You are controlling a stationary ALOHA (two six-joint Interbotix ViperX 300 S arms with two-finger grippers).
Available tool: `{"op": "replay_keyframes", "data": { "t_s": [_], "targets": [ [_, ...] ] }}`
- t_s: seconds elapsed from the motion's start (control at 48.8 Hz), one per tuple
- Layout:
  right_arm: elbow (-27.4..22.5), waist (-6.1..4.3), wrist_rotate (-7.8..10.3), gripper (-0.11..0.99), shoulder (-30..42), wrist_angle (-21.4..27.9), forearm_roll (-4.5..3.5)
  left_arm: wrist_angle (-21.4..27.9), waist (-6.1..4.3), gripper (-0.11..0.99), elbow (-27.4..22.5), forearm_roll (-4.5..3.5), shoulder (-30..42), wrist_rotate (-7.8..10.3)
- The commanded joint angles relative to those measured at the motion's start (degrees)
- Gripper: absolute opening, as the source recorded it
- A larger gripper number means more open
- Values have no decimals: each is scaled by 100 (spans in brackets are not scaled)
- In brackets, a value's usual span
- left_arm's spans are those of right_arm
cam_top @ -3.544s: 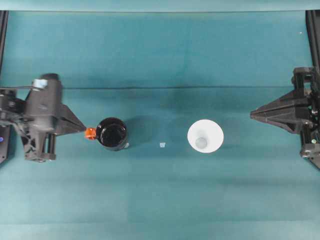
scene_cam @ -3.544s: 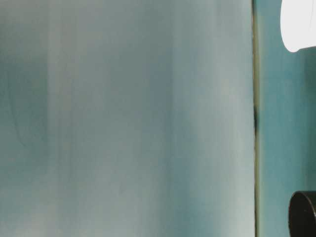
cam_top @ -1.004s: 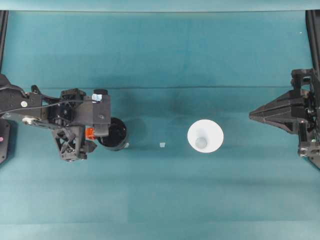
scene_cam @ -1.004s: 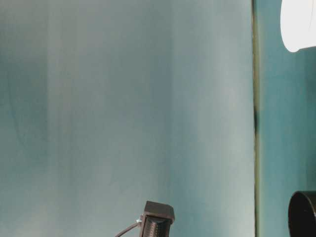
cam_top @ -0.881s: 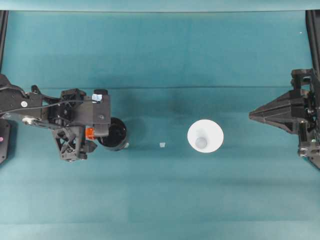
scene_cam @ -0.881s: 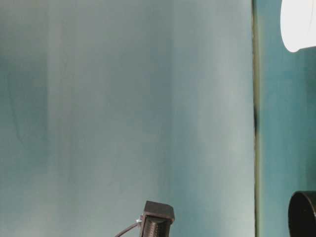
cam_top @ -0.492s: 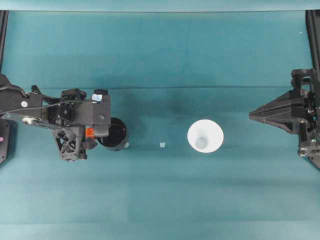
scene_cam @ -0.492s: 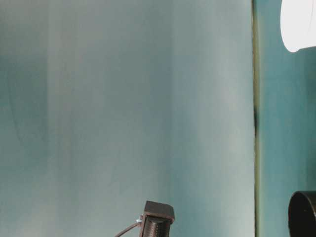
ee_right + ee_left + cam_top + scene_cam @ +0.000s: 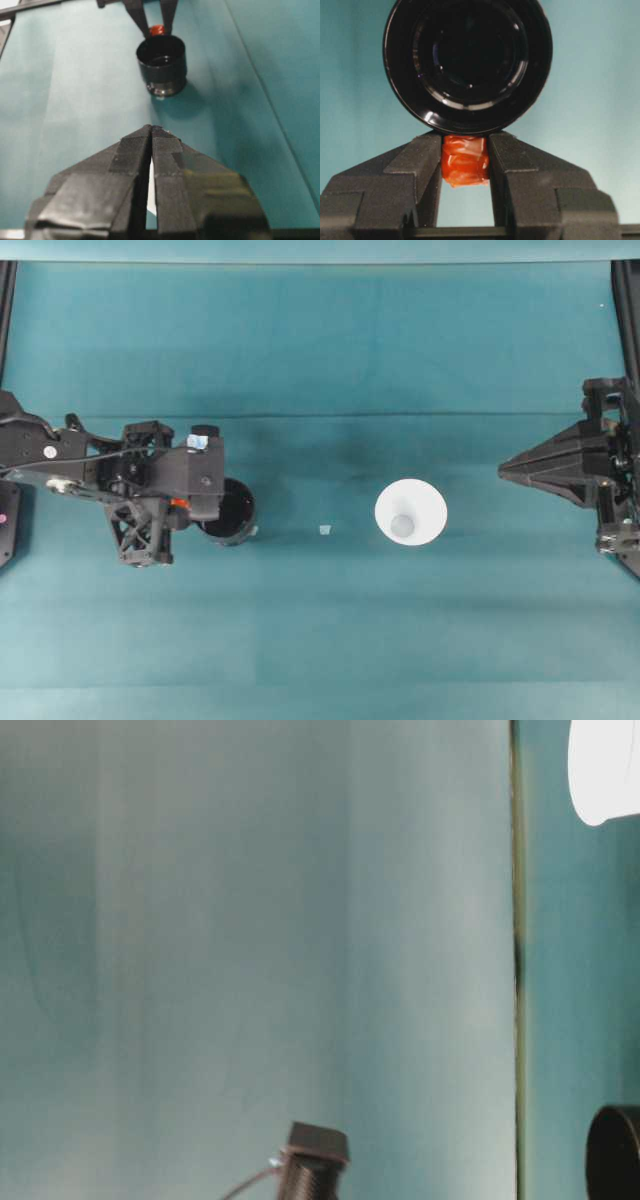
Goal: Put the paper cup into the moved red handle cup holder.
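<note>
2 empty containers well apart: paper cup [image 9: 411, 512], red handle cup holder [image 9: 468, 64] with left hand [image 9: 465, 155] clamping its tab.

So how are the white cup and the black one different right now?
The paper cup is plain white and stands free with no pincer on it; the red handle cup holder is glossy black and the left pincer grips its orange-red tab. The white cup sits right of the table's middle in the overhead view, the black holder towards the left. Both are round, open at the top, upright and look about equally wide.
</note>
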Motion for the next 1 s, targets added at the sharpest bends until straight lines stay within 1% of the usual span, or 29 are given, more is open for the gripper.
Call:
{"op": "replay_keyframes", "data": {
  "t_s": [0.0, 0.123, 0.143, 0.266, 0.287, 0.389, 0.512, 0.533, 0.655, 0.799, 0.983],
  "targets": [
    [-105, 0, 44, -8, 18, -35, 0, 158, -9, 29, -290, 9, -62, 18],
    [-97, 0, 44, -8, 9, -26, 0, 527, 0, 29, -703, 18, -123, 53],
    [-97, -9, 44, -8, 0, -26, 0, 580, 0, 29, -782, 9, -114, 70],
    [-97, -9, 44, -8, 0, -35, 0, 817, -9, 28, -1239, 18, -88, 149],
    [-97, -9, 44, -8, 0, -35, 0, 844, -9, 29, -1310, 9, -70, 167],
    [-97, -9, 44, -8, 0, -26, 0, 958, -9, 28, -1670, 18, 105, 290],
    [-97, -9, 44, -8, 0, -35, 0, 1002, -18, 29, -1978, 9, 352, 457],
    [-97, -9, 44, -8, 0, -26, 0, 1002, -18, 29, -2013, 18, 396, 483],
    [-88, 0, 44, -8, 0, -26, 0, 1002, -18, 28, -2250, 9, 650, 642],
    [-88, -9, 35, -8, 0, -26, 0, 1002, -26, 29, -2514, 18, 914, 686],
    [-88, -9, 35, -8, 0, -26, 0, 1002, -26, 29, -2593, 9, 1116, 694]
  ]
}}
